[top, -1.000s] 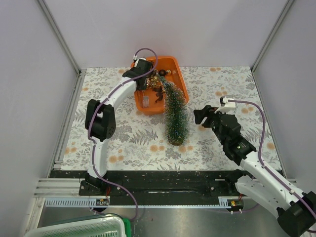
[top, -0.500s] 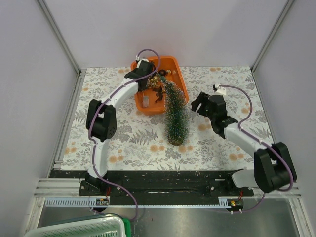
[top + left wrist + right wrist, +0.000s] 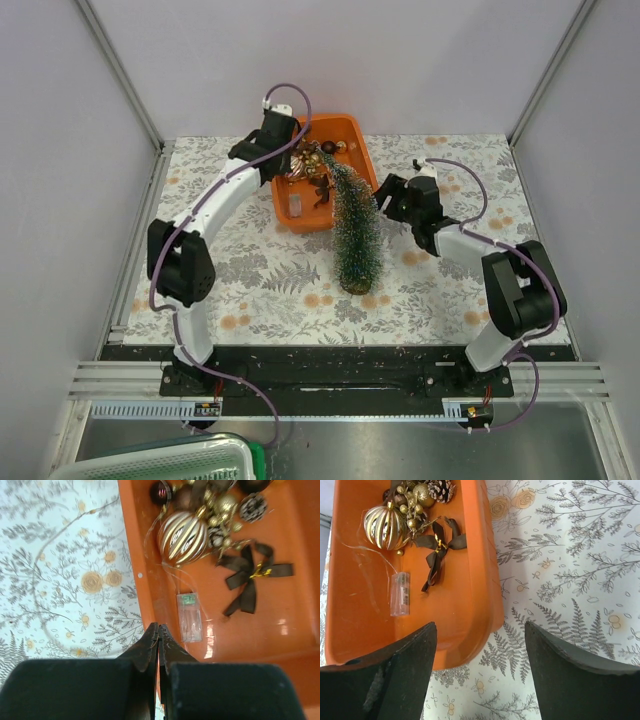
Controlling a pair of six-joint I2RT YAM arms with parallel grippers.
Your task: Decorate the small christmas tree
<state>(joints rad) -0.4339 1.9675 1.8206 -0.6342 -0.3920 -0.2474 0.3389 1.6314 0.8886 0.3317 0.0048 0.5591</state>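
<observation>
Over orange tray (image 3: 487,580) rim, left gripper (image 3: 158,630) pressed together, right gripper (image 3: 480,627) spread beside tree (image 3: 356,230)

The small christmas tree (image 3: 356,225) is a dark green bottle-brush cone with frosted bristle tips. Its base end rests on the patterned tablecloth (image 3: 250,270) near centre. Its tip overlaps the orange tray (image 3: 364,142). Upright or leaning: indeterminate.
</observation>
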